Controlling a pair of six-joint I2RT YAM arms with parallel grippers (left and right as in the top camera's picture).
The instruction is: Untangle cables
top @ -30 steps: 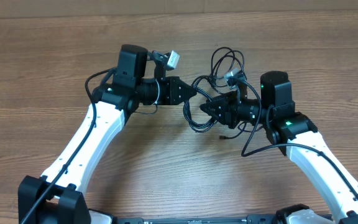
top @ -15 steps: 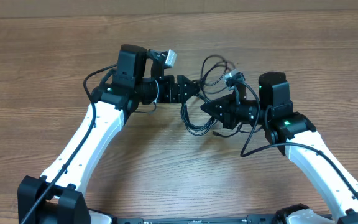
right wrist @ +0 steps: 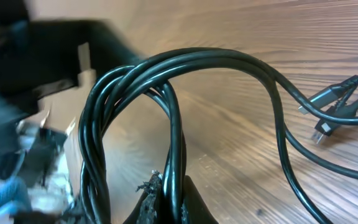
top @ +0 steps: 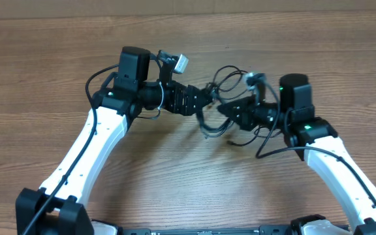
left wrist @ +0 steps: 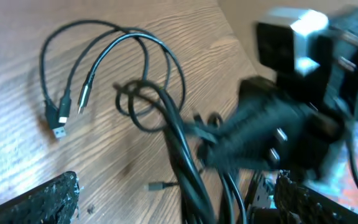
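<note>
**Tangle sits in the mouth of the open left claw**

On the wooden bench (top: 44, 65) the left arm (top: 90, 143) and the right arm (top: 335, 163) meet nose to nose. The cables (left wrist: 178, 155) are bunched between them. Loops spill to the far side and the near side, so the tangle's long axis runs far-to-near, across the line of the arms. The right claw (right wrist: 168, 198) is pinched tight on several strands. The left claw (left wrist: 173, 208) is spread wide and grips nothing, and the strands pass straight between its fingers. I'd judge it the better placed for the next grab. Loose plug ends (left wrist: 59, 119) lie on the bench beyond it.
</note>
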